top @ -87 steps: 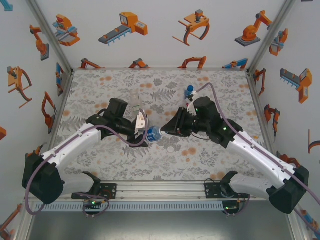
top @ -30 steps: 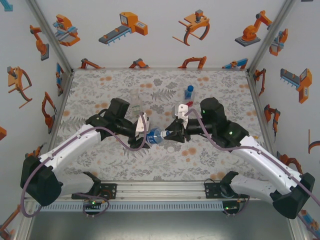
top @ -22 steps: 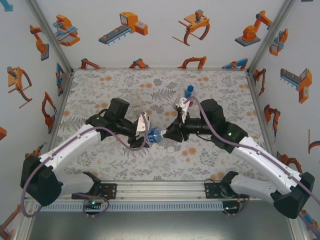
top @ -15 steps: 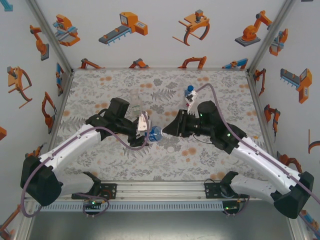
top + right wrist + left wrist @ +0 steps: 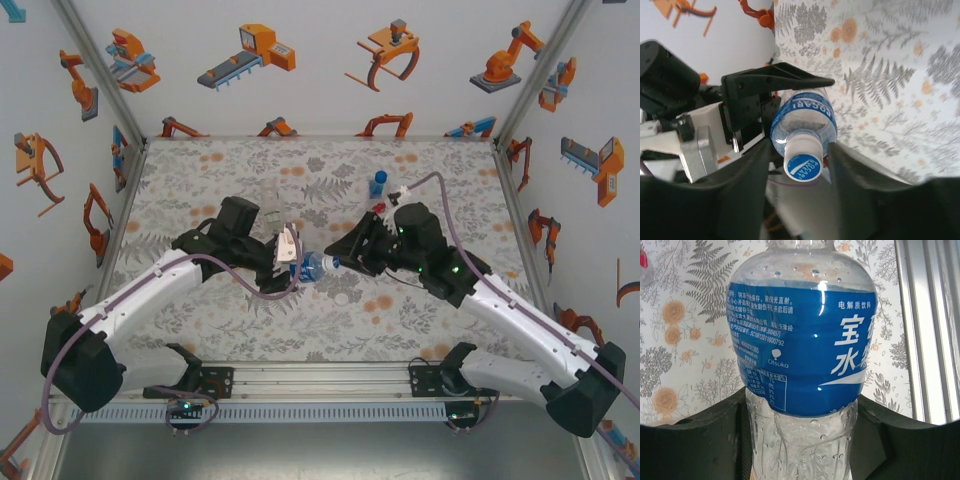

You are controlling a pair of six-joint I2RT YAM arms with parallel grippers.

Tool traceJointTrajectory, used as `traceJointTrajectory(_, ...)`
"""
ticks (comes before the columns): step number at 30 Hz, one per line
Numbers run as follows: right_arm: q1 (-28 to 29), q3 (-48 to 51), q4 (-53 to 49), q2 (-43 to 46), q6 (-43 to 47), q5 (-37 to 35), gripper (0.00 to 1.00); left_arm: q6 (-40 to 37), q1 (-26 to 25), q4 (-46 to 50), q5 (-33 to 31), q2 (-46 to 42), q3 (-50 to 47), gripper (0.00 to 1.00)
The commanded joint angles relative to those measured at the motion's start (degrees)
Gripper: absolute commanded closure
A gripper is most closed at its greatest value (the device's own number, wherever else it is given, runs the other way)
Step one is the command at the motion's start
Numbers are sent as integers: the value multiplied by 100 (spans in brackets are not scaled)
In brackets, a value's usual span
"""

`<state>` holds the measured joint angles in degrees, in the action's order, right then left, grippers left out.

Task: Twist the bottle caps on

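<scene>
My left gripper (image 5: 293, 262) is shut on the blue-labelled water bottle (image 5: 312, 266) and holds it on its side above the table, neck toward the right arm. Seen from the left wrist, the bottle (image 5: 800, 340) sits between the dark fingers (image 5: 710, 435). In the right wrist view its white cap with a blue top (image 5: 803, 161) sits on the neck. My right gripper (image 5: 800, 152) is open, a finger on each side of the cap with a gap on both. A tall clear bottle (image 5: 270, 198) and a short blue-capped bottle (image 5: 378, 184) stand further back.
A small white cap (image 5: 343, 298) lies on the floral table (image 5: 200, 170) just in front of the two grippers. White walls with orange robot pictures close in the back and both sides. A metal rail (image 5: 320, 380) runs along the near edge.
The right gripper twisted at the bottle's cap, drew back a little, then came back around it with its jaws wider apart. The left arm and the bottle stayed put.
</scene>
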<state>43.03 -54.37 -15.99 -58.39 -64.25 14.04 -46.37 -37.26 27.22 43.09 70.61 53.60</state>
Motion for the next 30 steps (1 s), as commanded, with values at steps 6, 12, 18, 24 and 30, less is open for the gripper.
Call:
traceJointTrajectory(6,-57,-988,-598,153,5367,1204,44,-19,-48,-85,399,-87,47,100)
traceJointTrajectory(12,-14,-995,-1255,266,8444,2073,42,-125,-52,10,635,-98,79,100)
traceJointTrajectory(18,25,-688,-994,283,9463,2401,44,-196,-53,79,836,-99,85,100)
traceJointTrajectory(24,74,-496,-603,146,9466,2573,49,-211,-54,117,879,-78,88,100)
traceJointTrajectory(30,138,-415,-444,87,9416,2542,52,-204,-89,123,896,-61,85,100)
